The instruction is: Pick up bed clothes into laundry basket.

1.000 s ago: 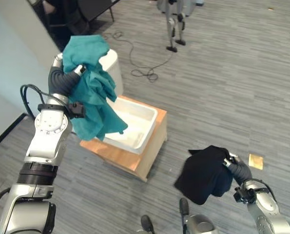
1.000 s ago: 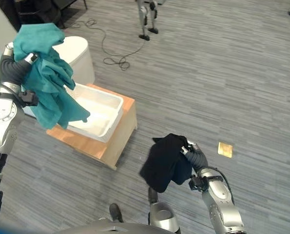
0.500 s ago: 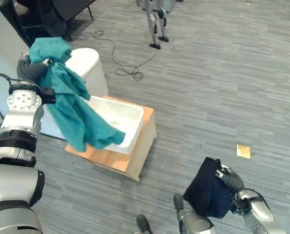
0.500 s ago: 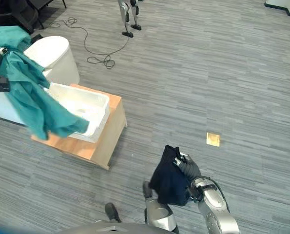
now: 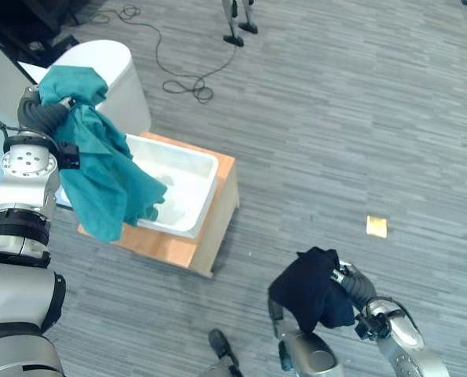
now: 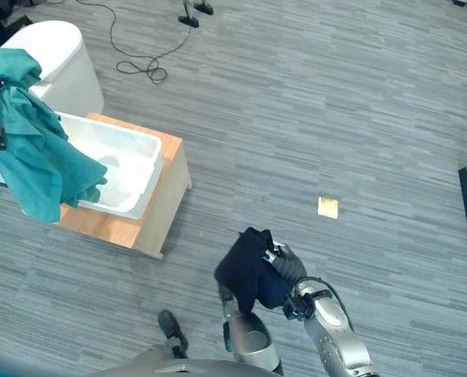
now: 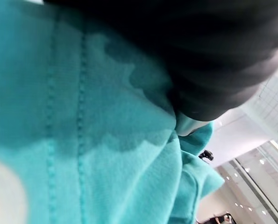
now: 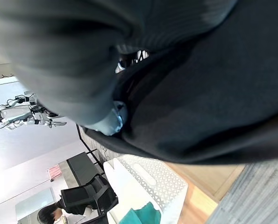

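Left eye view: the teal cloth (image 5: 100, 177) hangs from the left hand (image 5: 43, 112), whose fingers are curled round its bunched top. The cloth's long axis runs close to vertical, the gathered end up at the hand and the loose end pointing down. Its lower folds hang over the near left rim of the white basket (image 5: 192, 200), partly in front of the rim and partly above the opening; whether the hem touches the basket cannot be told. The left wrist view confirms teal fabric pressed against the hand's dark cover.

The black cloth (image 5: 311, 287) is held by the right hand (image 5: 351, 284), fingers wrapped into the fabric, low and well apart from the basket. It forms a compact bundle that droops from the hand, with no clear long axis.

The basket sits on a wooden stand (image 5: 206, 243) on the grey floor (image 5: 359, 118), beside a white rounded bin (image 5: 111, 71). A small tan square (image 5: 375, 226) lies on the floor.

Progress, as a judgement: both cloths are lifted, none is in the basket. Remaining: release the teal cloth over the opening, then carry the black cloth across and drop it in.
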Tool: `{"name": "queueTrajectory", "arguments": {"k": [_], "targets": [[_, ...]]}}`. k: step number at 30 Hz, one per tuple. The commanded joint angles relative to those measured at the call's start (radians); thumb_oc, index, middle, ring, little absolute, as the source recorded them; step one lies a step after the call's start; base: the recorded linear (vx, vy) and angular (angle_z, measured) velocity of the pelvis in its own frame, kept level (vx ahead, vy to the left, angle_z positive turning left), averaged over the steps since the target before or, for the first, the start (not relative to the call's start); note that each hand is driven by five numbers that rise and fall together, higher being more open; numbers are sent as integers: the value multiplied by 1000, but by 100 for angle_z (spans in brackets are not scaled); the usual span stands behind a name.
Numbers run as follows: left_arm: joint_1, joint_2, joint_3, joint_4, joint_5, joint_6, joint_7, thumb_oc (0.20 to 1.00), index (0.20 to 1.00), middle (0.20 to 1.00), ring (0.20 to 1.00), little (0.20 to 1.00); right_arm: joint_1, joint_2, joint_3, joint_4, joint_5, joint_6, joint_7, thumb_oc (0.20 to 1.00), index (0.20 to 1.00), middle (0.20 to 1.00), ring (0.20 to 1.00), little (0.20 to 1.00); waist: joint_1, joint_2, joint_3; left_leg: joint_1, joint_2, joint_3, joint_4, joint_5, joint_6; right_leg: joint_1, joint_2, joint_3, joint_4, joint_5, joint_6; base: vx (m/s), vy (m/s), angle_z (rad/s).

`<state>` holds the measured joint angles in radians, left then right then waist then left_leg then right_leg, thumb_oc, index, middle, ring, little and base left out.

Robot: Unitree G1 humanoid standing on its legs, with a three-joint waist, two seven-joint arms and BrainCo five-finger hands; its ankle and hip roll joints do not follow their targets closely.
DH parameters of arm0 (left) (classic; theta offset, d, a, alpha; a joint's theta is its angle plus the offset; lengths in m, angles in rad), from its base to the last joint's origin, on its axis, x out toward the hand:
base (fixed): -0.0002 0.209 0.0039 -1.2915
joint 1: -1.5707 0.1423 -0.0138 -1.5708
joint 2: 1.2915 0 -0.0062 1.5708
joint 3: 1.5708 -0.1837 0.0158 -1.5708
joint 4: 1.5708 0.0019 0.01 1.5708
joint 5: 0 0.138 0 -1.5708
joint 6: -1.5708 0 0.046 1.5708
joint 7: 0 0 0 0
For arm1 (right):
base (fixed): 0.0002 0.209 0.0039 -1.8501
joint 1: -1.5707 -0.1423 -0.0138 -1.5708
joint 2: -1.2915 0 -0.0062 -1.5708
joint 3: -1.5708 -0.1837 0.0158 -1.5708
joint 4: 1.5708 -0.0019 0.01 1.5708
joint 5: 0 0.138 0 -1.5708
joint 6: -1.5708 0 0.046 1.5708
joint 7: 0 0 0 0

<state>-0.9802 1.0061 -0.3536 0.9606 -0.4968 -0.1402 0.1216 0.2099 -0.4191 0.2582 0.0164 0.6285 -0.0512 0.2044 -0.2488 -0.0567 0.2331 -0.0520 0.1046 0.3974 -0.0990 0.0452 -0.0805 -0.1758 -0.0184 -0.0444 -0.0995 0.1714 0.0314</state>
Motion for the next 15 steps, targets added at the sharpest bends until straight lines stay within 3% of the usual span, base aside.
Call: {"name": "queueTrajectory", "arguments": {"k": [1, 7, 15], "targets": [[-235, 90, -47, 44, 8, -55, 29, 200, 200, 200, 200, 200, -23, -24, -30, -53, 22, -63, 27, 200, 200, 200, 200, 200, -7, 21, 13, 61, 76, 1, 12, 32, -64, 35, -83, 20, 25, -91, 150, 0, 0, 0], [-373, 91, -104, 77, -30, -59, 44, 200, 200, 200, 200, 200, -15, -28, -47, -40, 30, -63, 16, 200, 200, 200, 200, 200, -13, 14, 16, 49, 83, 4, 12, 36, -71, 22, -77, 15, 22, -88, 152, 15, -10, 1], [-387, 77, -97, 79, -97, -62, 34, 200, 200, 200, 200, 200, 12, -52, -59, -40, -9, -56, 19, 200, 200, 200, 200, 200, -11, 20, 17, 70, 83, 17, 12, 28, -73, 39, -74, 11, 20, -95, 152, 24, 7, -3]]}}
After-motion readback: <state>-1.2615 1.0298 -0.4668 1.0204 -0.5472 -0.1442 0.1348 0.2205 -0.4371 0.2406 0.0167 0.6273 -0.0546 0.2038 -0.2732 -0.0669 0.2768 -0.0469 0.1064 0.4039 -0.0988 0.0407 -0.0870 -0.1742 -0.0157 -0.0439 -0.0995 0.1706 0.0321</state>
